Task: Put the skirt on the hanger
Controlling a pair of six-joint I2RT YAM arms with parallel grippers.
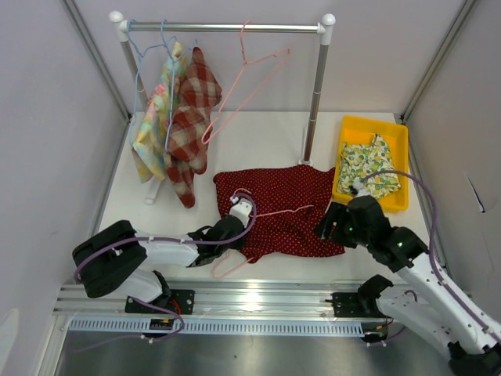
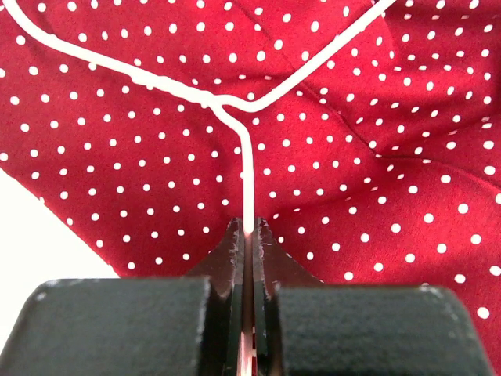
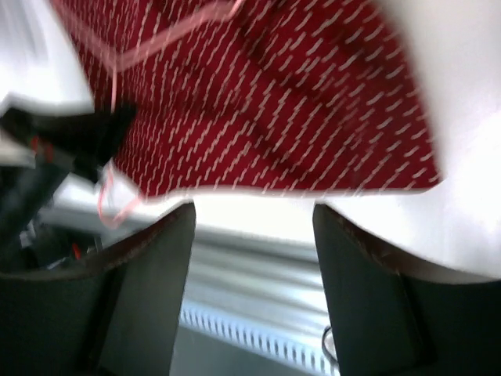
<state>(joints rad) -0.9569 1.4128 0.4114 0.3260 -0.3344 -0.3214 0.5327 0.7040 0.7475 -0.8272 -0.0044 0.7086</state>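
The left gripper (image 2: 249, 233) is clamped on the neck of the hanger (image 2: 245, 160), which lies on the skirt (image 1: 282, 205). The skirt is spread flat on the table (image 1: 258, 133). Your right gripper (image 3: 252, 219) stands apart and empty at the skirt's right edge. If you lift now, the thin wire may twist in the jaws and bunch the cloth.

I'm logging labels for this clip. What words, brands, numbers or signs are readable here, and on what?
None: no readable text in any view. The red dotted skirt, pink hanger and yellow bin show no legible markings. The right wrist view is motion-blurred.
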